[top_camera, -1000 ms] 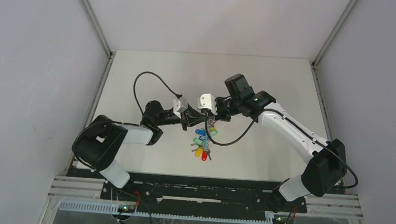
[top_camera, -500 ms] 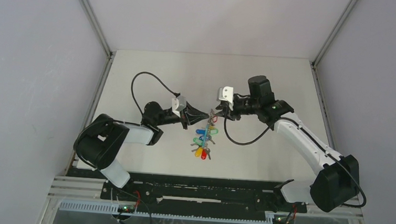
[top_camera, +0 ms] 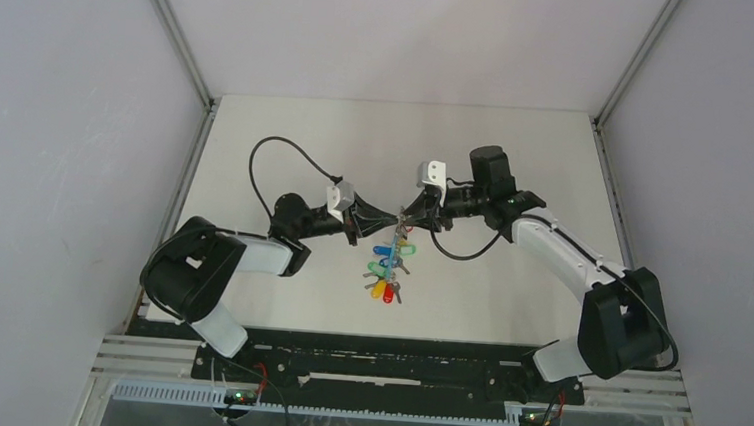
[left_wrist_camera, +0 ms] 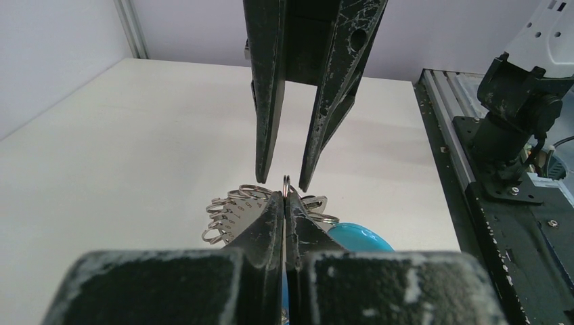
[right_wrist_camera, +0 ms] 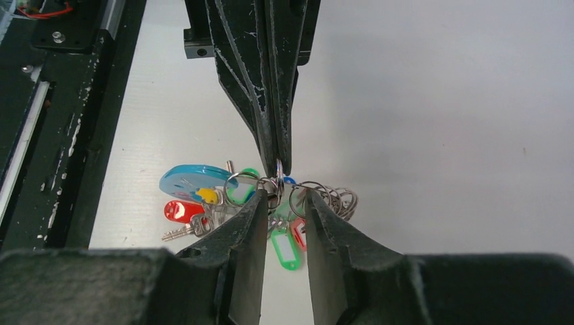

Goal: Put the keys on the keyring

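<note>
- Silvery thin split ring (left_wrist_camera: pixel 286 181) pinched at the tip of the left gripper (left_wrist_camera: pixel 284 198), fingers fully closed on it.
- Narrowly parted right gripper (right_wrist_camera: pixel 283 198), fingertips either side of that ring; contact unclear.
- Coloured-tag keys (right_wrist_camera: pixel 287 249) bunched just below both tips, turquoise keyring (right_wrist_camera: pixel 193 177) probably among them.

Left arm (top_camera: pixel 250 254): reaches from its near-left base toward the middle of the worktop, forearm low and roughly level. Left claw (left_wrist_camera: pixel 285 202): pointed right, jaws pressed together, nipping a thin metal ring (left_wrist_camera: pixel 286 181) at the very tips.

Right arm (top_camera: pixel 561 251): elbow out to the right, forearm angled left toward the centre. Right claw (right_wrist_camera: pixel 283 198): pointed left, tip to tip with the left claw. Its jaws stand slightly apart, one either side of the left claw's tips, gripping nothing.
</note>
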Available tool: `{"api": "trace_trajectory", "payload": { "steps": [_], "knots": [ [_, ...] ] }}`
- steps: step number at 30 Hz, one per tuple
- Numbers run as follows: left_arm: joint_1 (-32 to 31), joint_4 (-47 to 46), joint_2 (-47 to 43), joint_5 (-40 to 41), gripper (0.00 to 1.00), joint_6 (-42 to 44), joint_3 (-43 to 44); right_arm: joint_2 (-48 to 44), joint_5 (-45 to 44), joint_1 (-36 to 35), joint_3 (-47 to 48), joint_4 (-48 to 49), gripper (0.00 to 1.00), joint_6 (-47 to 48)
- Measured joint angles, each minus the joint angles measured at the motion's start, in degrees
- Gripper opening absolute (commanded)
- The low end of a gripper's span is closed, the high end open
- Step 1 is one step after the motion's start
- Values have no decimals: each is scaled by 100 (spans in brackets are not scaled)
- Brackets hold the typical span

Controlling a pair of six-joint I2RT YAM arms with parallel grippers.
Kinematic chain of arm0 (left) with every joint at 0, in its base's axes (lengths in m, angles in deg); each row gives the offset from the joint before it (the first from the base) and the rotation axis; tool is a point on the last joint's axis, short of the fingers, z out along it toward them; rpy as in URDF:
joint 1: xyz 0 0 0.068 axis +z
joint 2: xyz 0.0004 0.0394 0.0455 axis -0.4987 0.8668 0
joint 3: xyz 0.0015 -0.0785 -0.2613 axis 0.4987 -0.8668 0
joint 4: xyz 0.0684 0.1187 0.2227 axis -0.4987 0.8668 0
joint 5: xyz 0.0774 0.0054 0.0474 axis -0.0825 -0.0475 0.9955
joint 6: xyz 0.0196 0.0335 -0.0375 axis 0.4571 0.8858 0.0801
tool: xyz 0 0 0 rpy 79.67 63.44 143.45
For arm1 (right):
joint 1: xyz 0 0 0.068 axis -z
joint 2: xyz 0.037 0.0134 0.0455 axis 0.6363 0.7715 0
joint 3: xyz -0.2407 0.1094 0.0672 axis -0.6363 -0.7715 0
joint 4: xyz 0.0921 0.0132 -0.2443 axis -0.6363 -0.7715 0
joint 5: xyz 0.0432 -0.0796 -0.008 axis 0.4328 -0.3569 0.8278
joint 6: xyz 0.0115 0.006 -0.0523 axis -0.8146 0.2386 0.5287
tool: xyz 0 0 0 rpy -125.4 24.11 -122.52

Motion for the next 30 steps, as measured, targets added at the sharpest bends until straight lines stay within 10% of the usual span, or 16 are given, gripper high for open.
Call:
{"api": "trace_trajectory", "payload": {
  "steps": [11,30],
  "knots": [
    [-2,0,-2,7,0,-4,0,271,326,0,0,164,0,-90],
    [-28,55,-63,48,17,221,-72,522,-1054,-592,1786,-2581,0,1117]
  ]
}}
